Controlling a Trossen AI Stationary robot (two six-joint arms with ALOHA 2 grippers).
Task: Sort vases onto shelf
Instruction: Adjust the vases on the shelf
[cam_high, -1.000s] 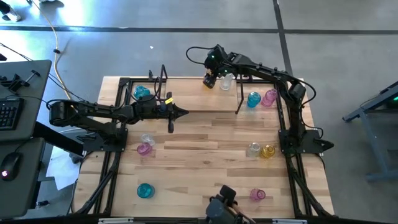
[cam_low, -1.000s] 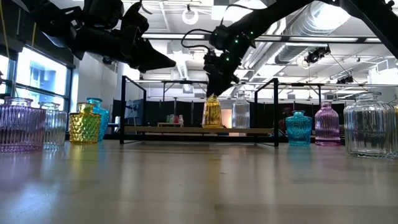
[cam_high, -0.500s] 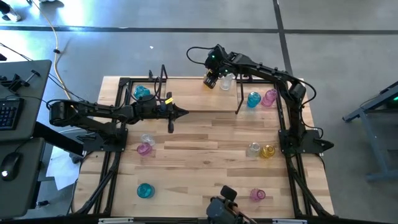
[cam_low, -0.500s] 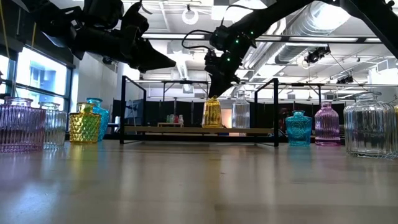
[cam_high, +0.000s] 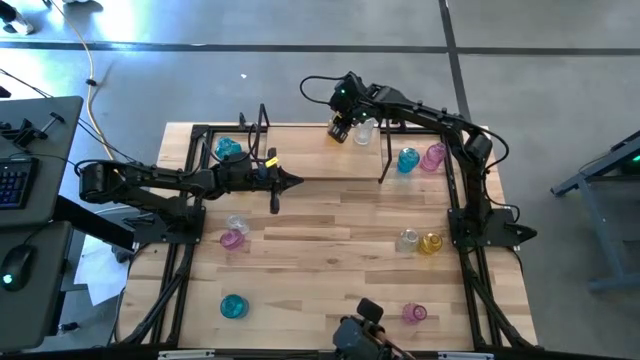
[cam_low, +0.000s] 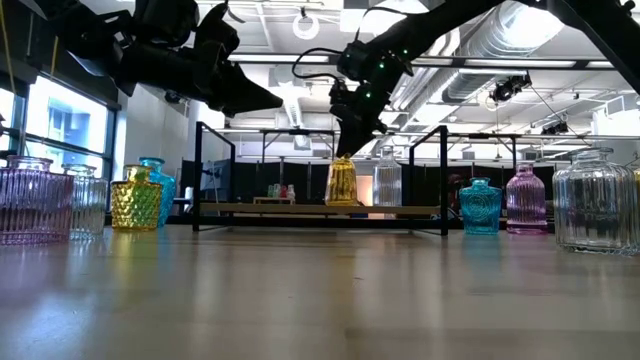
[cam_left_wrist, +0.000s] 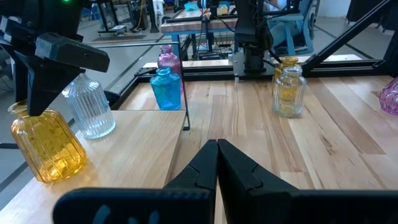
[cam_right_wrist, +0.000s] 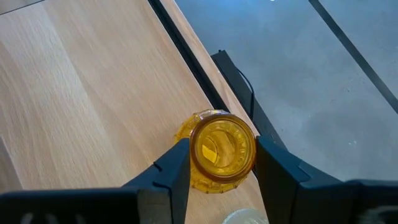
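Two fingers of the right claw (cam_right_wrist: 217, 165) pinch the yellow vase (cam_right_wrist: 219, 152) at its neck.

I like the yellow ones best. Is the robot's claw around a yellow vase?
Yes, the right claw has a finger on each side of the yellow vase, seen from above.

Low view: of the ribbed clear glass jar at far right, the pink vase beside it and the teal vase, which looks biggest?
1. Ribbed clear glass jar, though it stands nearest the camera.
2. Pink glass vase.
3. Teal glass vase.
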